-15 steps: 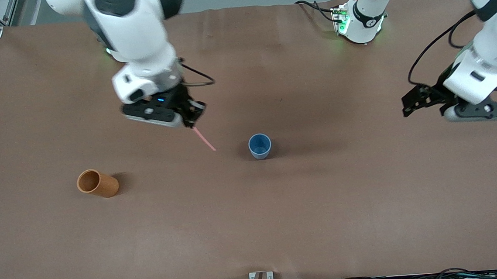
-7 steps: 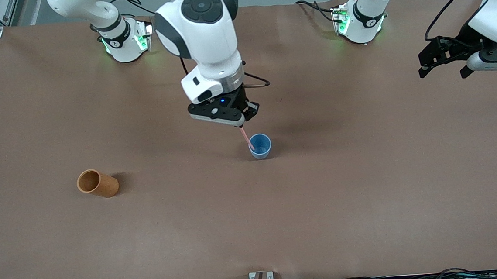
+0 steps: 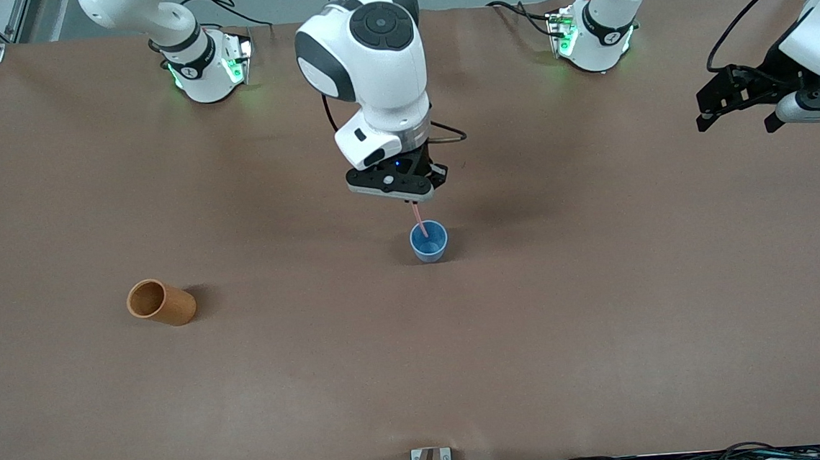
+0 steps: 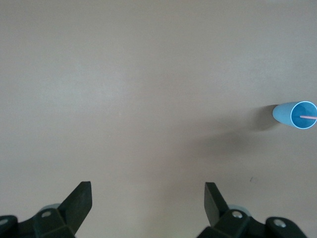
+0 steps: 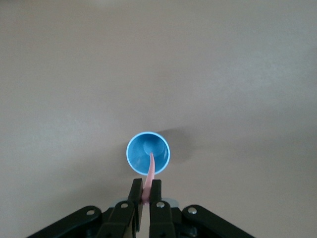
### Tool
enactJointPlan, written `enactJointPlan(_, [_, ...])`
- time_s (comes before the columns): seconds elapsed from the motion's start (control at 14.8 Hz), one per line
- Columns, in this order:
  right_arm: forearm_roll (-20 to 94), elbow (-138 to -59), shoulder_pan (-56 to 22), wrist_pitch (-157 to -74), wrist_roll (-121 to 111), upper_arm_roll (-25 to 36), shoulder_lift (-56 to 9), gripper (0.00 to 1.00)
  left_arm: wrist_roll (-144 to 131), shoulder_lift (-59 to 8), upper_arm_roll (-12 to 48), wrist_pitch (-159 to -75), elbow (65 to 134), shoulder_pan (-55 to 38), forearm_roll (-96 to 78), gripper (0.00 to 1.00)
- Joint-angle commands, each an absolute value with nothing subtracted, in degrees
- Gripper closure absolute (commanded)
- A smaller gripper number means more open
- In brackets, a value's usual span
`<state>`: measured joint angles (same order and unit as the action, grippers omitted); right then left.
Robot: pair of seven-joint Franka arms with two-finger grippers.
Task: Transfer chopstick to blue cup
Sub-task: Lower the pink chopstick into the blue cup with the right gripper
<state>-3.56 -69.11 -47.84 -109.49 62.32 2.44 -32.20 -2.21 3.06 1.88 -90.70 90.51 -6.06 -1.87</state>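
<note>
The blue cup [image 3: 429,242] stands upright near the middle of the table. My right gripper [image 3: 413,198] hangs over it, shut on the pale pink chopstick [image 3: 420,225], whose lower end reaches down over the cup's mouth. In the right wrist view the chopstick [image 5: 149,171] runs from the shut gripper [image 5: 146,189] down into the cup [image 5: 147,152]. My left gripper [image 3: 722,103] is open and empty, waiting in the air over the left arm's end of the table. In the left wrist view its gripper [image 4: 147,198] is open and the cup [image 4: 295,114] with the stick shows far off.
An orange-brown cup [image 3: 161,302] stands upright toward the right arm's end, nearer the front camera than the blue cup. The brown table [image 3: 463,363] is bare elsewhere. The arms' bases [image 3: 592,33] stand along the edge farthest from the front camera.
My right gripper has carried the chopstick from beside the blue cup to over it, and the stick now points almost straight down at the cup's mouth. The left gripper has risen toward its base.
</note>
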Motion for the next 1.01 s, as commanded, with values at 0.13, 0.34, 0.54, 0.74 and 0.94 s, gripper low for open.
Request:
enactJointPlan(0.13, [-4.66,-71.28,-48.60,-112.67,63.02,2.72,-33.66,0.94,-1.75,2.90,1.76,-90.88,89.65,-6.06,-2.63,0.00])
enactJointPlan(0.34, [-5.36,-71.89,-48.78,-114.52,62.93,2.72,-35.41,0.89,-2.72,1.58,1.76,-90.79,88.33,-6.15,-2.72,0.00])
enactJointPlan(0.54, [-5.36,-72.16,-49.13,-114.52,62.93,2.72,-35.60,0.72,-2.72,1.58,1.76,-90.62,88.42,-5.98,-2.64,0.00])
enactJointPlan(0.74, [-5.45,-71.98,-48.69,-113.99,62.40,2.90,-34.98,0.15,-2.02,1.76,1.76,-90.53,88.59,-5.89,-2.64,0.00])
enactJointPlan(0.94, [-5.45,-71.81,-47.99,-113.91,61.79,3.34,-33.24,0.00,-1.85,1.67,1.76,-90.61,88.42,-5.98,-2.72,0.00])
